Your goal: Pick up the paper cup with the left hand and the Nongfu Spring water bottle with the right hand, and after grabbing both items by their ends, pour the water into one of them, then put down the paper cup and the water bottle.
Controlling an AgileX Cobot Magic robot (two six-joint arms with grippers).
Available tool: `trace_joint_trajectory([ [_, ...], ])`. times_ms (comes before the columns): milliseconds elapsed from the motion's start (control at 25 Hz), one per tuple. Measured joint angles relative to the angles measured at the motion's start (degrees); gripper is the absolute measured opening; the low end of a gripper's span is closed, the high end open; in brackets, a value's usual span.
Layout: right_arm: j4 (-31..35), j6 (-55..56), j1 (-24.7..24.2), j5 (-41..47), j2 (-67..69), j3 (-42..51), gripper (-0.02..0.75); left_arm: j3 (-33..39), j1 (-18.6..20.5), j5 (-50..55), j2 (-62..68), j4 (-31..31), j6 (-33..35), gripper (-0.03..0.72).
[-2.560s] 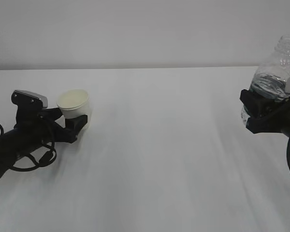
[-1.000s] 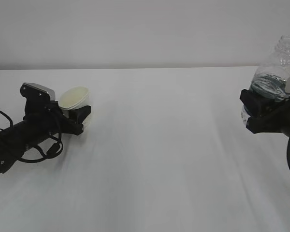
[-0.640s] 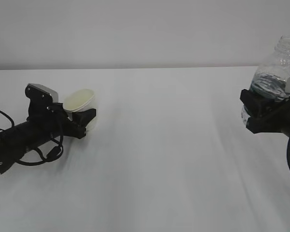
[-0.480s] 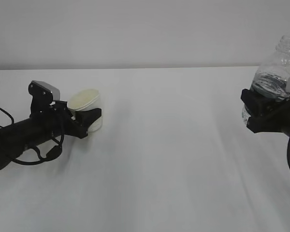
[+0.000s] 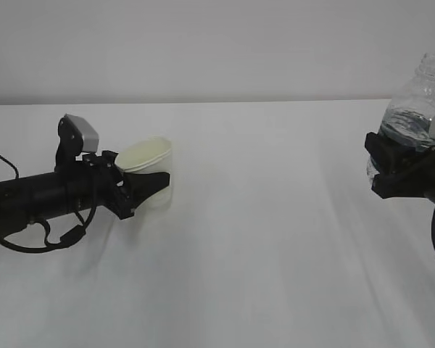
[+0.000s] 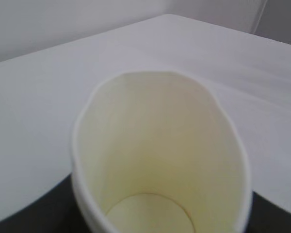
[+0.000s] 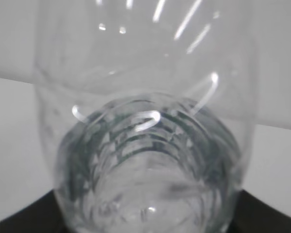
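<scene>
Left gripper (image 5: 146, 187) clamped on tilted paper cup (image 5: 149, 165) above white counter (image 5: 261, 239), right gripper (image 5: 391, 170) clamped on upright water bottle (image 5: 415, 109)

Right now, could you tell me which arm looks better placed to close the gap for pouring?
Probably the left. Its tool holds the paper cup out over open table, with bare space toward the bottle, while the right tool sits at the picture's edge.

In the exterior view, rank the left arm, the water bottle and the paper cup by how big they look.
Largest to smallest:
1. left arm
2. water bottle, cut off by the frame edge, so its rank is unsure
3. paper cup
</scene>
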Motion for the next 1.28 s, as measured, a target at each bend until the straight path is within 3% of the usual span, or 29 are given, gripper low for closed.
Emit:
trace_joint_trajectory([
  [240, 0.1, -0.5, 0.0, 0.0, 0.0, 0.0, 0.393, 0.0, -3.6, 0.0, 0.0, 4.1, -1.4, 0.425],
  [880, 0.1, -2.1, 0.0, 0.0, 0.0, 0.0, 0.393, -5.2, -16.2, 0.0, 0.0, 6.0, -5.0, 0.425],
  [1280, -0.5, -3.4, 0.0, 3.0, 0.0, 0.0, 0.394, -5.4, -18.7, 0.6, 0.0, 6.1, -5.2, 0.425],
])
